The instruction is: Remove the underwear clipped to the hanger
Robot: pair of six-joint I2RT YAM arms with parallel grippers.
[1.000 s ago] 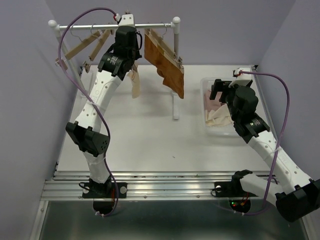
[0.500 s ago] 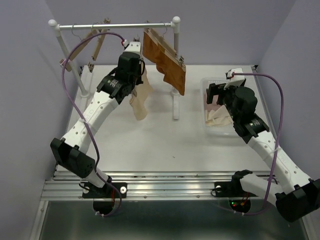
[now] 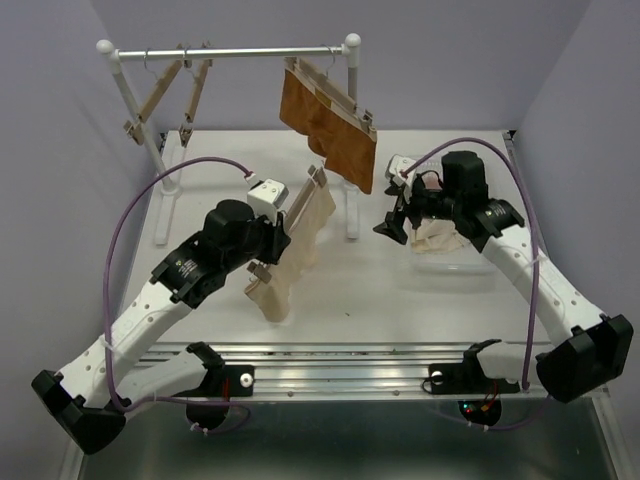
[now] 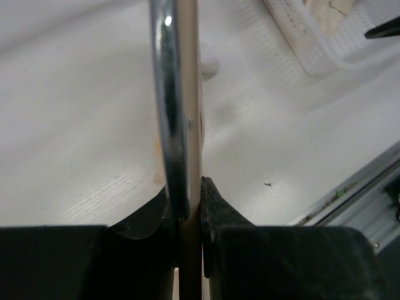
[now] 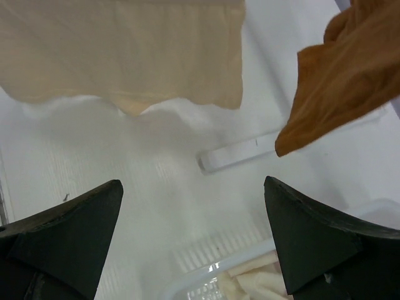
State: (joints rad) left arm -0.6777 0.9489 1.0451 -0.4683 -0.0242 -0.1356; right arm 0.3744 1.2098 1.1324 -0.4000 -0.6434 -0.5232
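Underwear first: the cream piece (image 3: 300, 240) hangs clipped to a hanger (image 3: 312, 183) over the surface (image 3: 380, 290), your left jaws clamped tight on that hanger. Your right jaws gape wide, empty, near it. The orange-brown piece (image 3: 325, 125) hangs on the rack (image 3: 250, 52).

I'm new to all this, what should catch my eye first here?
A cream-beige cloth garment dangles mid-table from a wooden clip hanger pinched in the left gripper. Behind it, an orange-brown garment hangs from the white rack's metal rail. The right gripper, wide open, points at the cream one from beside a clear plastic bin.
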